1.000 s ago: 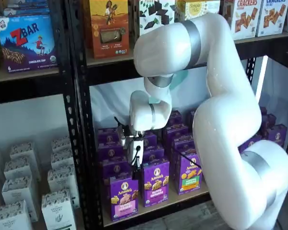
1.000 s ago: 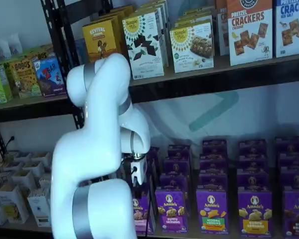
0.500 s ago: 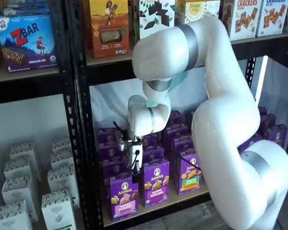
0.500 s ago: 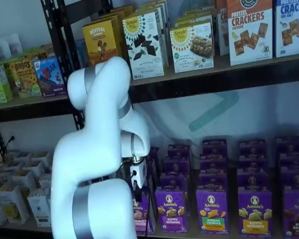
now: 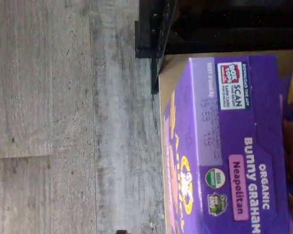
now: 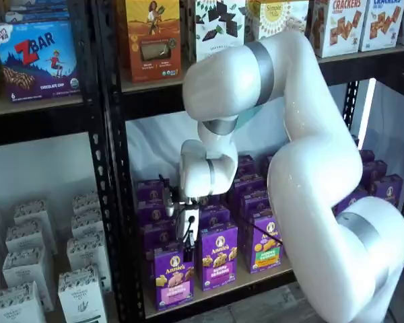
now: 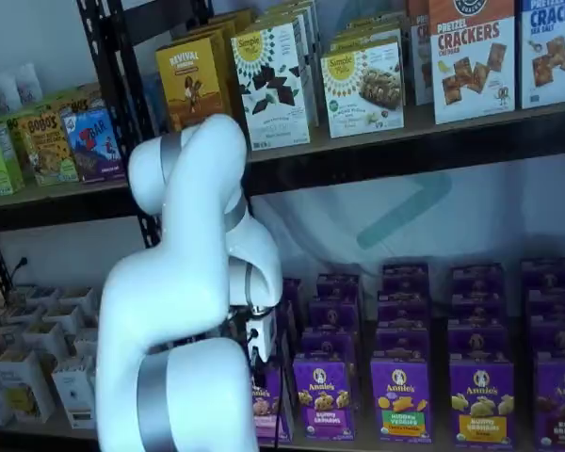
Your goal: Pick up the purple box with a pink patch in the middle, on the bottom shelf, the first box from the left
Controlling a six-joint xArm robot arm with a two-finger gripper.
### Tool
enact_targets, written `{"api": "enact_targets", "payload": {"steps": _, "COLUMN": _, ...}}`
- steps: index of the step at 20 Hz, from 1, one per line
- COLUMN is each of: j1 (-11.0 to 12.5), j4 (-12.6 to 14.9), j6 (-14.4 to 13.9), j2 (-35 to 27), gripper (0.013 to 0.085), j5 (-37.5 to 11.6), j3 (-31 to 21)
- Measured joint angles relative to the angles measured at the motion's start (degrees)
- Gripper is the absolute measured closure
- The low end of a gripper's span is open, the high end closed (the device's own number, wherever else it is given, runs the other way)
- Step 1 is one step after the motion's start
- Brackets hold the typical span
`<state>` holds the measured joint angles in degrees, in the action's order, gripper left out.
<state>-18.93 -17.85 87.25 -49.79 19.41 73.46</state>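
Observation:
The purple box (image 6: 174, 277) with a pink band stands upright at the left front of the bottom shelf (image 6: 250, 282), and the arm partly hides the same purple box (image 7: 267, 407) in both shelf views. My gripper (image 6: 187, 250) hangs just above its top, open, with no box between the fingers. The gripper (image 7: 260, 350) shows only as a white body with dark tips. In the wrist view the purple box (image 5: 224, 146) fills one side, its top reading "Neapolitan" on a pink patch, on the tan bottom shelf (image 5: 170, 68).
More purple cartons (image 6: 219, 256) stand right of and behind the target. A black rack post (image 6: 114, 222) rises just left of it, and the same post (image 5: 151, 29) shows in the wrist view. White cartons (image 6: 81, 289) fill the neighbouring bay. Grey floor (image 5: 63, 122) lies below.
The arm has lowered the gripper a little, closer to the top of the purple box. The boxes have not moved.

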Motion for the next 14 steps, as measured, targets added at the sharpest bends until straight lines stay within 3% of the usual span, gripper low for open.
{"api": "enact_targets", "payload": {"steps": 7, "j1": -0.5, "j4": -2.1, "j6": 1.4, "j2": -2.1, "gripper": 0.013, "j5": -1.3, "j3": 1.7}}
{"api": "enact_targets", "payload": {"steps": 14, "j1": -0.6, "j4": 0.6, "j6": -1.1, "j2": -4.4, "gripper": 0.013, "j5": -1.4, "j3": 4.0}}
